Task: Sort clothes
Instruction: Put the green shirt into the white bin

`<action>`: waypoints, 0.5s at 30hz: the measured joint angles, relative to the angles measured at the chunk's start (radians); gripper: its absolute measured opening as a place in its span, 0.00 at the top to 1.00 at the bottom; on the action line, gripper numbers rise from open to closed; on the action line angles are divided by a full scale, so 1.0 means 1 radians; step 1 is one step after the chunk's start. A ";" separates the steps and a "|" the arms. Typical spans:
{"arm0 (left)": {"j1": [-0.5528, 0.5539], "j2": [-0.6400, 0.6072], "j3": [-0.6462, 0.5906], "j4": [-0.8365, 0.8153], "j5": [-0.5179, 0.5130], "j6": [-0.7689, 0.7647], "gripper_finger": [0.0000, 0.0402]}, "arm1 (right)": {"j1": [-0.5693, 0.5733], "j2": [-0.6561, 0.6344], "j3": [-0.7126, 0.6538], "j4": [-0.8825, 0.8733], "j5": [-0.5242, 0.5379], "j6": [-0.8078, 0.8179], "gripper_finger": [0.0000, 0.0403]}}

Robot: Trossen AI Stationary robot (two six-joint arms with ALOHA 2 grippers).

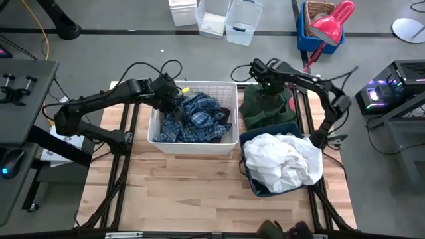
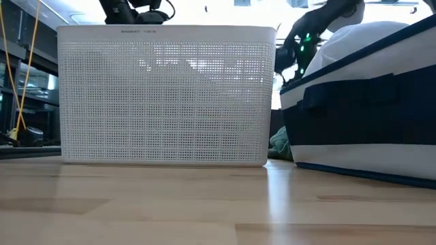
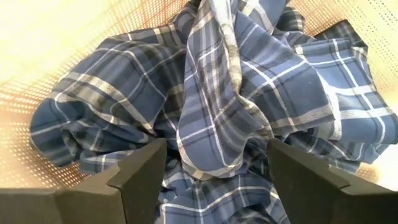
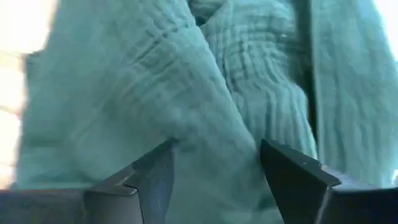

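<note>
High view shows the left gripper (image 1: 174, 99) spread wide over the plaid shirt (image 1: 196, 118), which lies heaped in the white basket (image 1: 192, 143); the right gripper (image 1: 264, 85), also spread, hovers over the green garment (image 1: 267, 109) on the table behind the navy bin (image 1: 255, 186) holding the white garment (image 1: 284, 159)

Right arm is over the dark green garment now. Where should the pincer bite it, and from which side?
Come straight down from above on the dark green garment. It lies heaped on the table beside the navy bin, with raised folds; the ridge between the open right pincer fingers gives fabric to pinch.
</note>
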 joint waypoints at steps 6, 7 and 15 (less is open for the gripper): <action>0.000 0.000 0.000 -0.002 -0.003 -0.038 0.34 | -0.020 0.155 0.000 0.042 -0.061 -0.041 0.42; 0.000 0.000 0.000 -0.002 -0.003 -0.040 0.34 | -0.016 0.185 0.000 0.044 -0.078 -0.032 0.42; 0.000 0.000 0.000 -0.001 -0.007 -0.052 0.34 | 0.052 0.404 0.006 0.062 -0.311 0.029 0.42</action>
